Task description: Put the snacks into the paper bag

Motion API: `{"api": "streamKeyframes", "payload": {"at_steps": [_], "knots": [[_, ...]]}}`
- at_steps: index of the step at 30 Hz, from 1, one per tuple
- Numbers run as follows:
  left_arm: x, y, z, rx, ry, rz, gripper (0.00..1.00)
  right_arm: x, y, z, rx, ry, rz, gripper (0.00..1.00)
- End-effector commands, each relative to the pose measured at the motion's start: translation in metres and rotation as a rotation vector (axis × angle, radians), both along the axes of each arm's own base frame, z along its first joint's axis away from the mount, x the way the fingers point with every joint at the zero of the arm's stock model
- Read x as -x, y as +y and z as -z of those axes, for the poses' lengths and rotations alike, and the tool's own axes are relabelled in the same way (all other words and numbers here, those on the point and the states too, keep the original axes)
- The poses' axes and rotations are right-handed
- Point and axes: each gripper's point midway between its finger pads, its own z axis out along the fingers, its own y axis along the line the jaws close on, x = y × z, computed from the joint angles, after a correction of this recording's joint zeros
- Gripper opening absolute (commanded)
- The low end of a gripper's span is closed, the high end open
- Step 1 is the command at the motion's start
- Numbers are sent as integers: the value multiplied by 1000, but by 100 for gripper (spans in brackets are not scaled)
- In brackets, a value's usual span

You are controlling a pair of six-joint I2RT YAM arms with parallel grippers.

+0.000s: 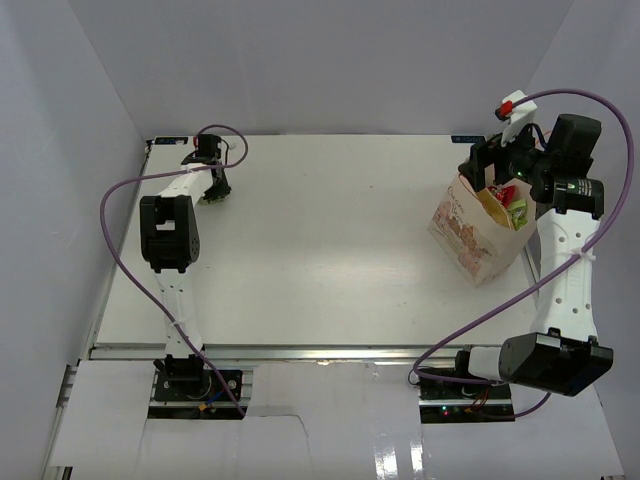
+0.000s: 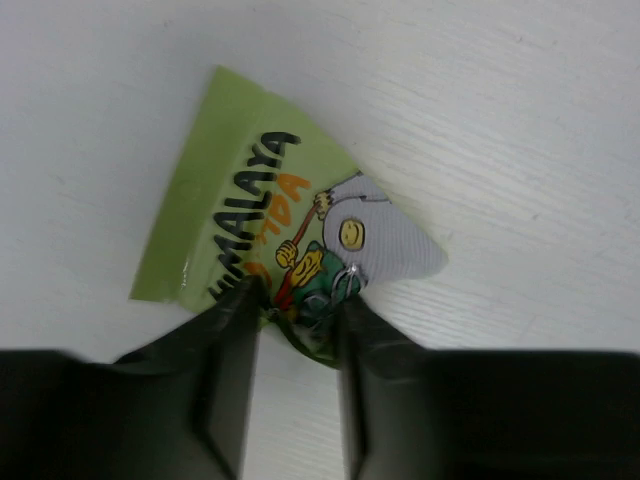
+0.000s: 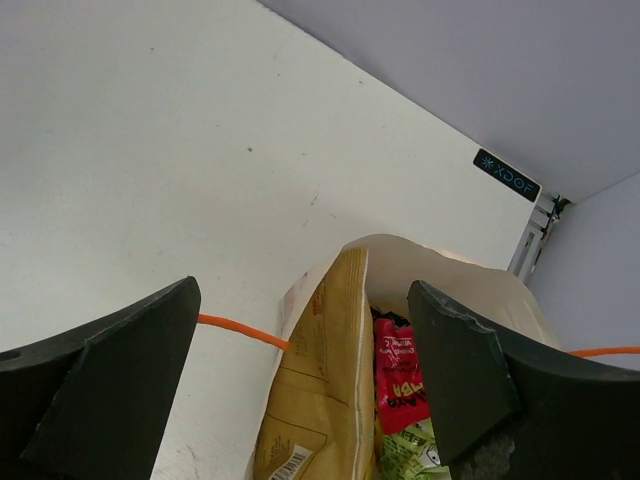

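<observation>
One light green packet lies at the table's far-left corner, well apart from the paper bag. The left gripper pinches only its edge, so it could slip mid-carry. The right gripper gapes wide over the bag's mouth and might block the drop.

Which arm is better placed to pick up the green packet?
Left. Its claw straddles a corner of the light green packet at the table's far left. The right claw hangs open over the paper bag at the far right, across the table from the packet.
</observation>
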Motion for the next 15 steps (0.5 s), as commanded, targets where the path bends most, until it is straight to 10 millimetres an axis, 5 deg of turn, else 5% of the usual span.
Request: {"api": "streamKeyframes", "payload": {"at_steps": [1, 5, 9, 12, 15], "knots": [[6, 0, 13, -1, 34, 11, 35, 3, 12, -13, -45, -26, -57, 90], [11, -6, 11, 26, 37, 38, 14, 10, 26, -28, -71, -58, -142, 90], [12, -32, -20, 130, -27, 153, 7, 31, 56, -50, -116, -108, -346, 90], [21, -77, -68, 319, -156, 343, 7, 64, 97, -56, -124, -171, -619, 92], [60, -130, -115, 577, -229, 550, 7, 100, 139, -44, -48, -300, -905, 95]]}}
